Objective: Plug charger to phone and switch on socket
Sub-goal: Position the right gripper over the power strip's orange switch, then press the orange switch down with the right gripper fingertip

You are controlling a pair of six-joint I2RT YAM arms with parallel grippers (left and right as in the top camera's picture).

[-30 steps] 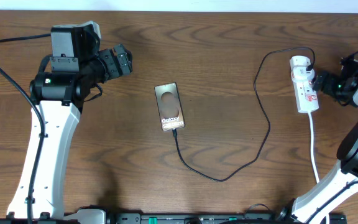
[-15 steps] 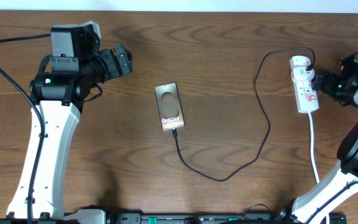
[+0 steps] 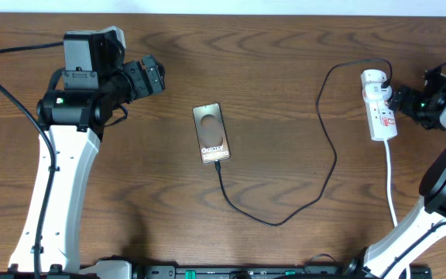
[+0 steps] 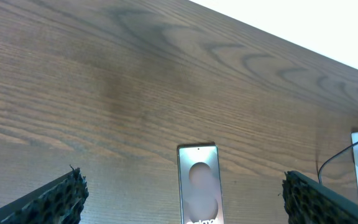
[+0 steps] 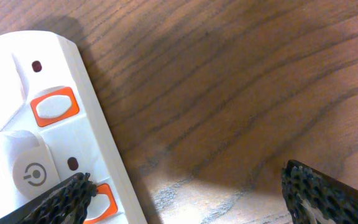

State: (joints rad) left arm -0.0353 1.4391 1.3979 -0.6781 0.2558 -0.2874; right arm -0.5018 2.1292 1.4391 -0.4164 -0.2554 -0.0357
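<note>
The silver phone point(image 3: 211, 133) lies at the table's middle with the thin black charger cable point(image 3: 327, 167) plugged into its near end. The cable loops right and up to the white socket strip point(image 3: 379, 105). The phone also shows in the left wrist view point(image 4: 199, 185), between my open left fingers. My left gripper point(image 3: 158, 76) is open and empty, left of the phone. My right gripper point(image 3: 406, 103) is open just right of the strip. In the right wrist view one finger rests over an orange switch point(image 5: 103, 200) on the strip point(image 5: 36, 130); the gripper point(image 5: 185, 196) holds nothing.
A white lead point(image 3: 391, 186) runs from the strip toward the table's front edge. A second orange switch point(image 5: 55, 104) and a power symbol button point(image 5: 33, 174) sit on the strip. Bare brown wood surrounds the phone.
The right arm has shifted very slightly at the strip. The left arm, phone and cable have not moved.
</note>
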